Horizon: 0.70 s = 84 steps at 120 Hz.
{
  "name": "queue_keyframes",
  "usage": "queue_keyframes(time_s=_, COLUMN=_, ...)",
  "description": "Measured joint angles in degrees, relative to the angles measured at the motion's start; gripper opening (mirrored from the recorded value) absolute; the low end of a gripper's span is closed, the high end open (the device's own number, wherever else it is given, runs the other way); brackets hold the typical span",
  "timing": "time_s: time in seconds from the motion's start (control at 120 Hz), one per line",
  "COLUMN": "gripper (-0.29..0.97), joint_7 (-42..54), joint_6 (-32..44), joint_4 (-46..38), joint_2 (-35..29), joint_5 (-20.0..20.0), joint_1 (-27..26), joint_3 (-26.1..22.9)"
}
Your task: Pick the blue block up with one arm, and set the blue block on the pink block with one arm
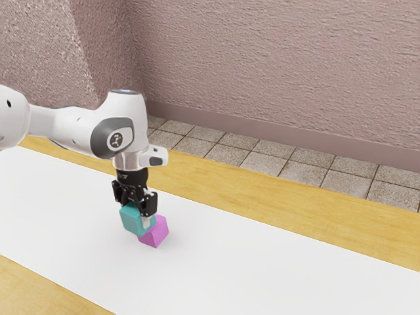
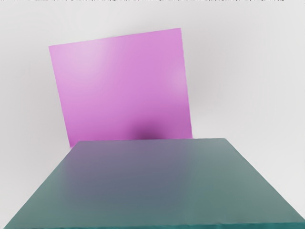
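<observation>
A teal-blue block (image 1: pixel 132 220) hangs between the black fingers of my gripper (image 1: pixel 136 213), which is shut on it a little above the white table. The pink block (image 1: pixel 153 232) rests on the table just to the exterior view's right of the held block and slightly lower, partly hidden behind it. In the wrist view the blue block (image 2: pixel 152 183) looms large and blurred just under my hand, and the pink block (image 2: pixel 121 86) lies beyond it on the white surface, with a dark shadow where the two overlap.
The white tabletop (image 1: pixel 275 262) spreads around both blocks, bordered by wooden strips (image 1: pixel 282 190). A tiled floor (image 1: pixel 315 164) and a textured pink wall lie behind.
</observation>
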Motion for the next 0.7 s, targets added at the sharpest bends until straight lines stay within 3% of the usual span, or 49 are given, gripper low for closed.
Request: queue_keyframes(time_s=0.7, gripper=0.37, joint_7=1.5, joint_6=0.5, joint_4=3.6, joint_2=2.3, joint_5=-1.5, joint_1=0.1, joint_3=0.0)
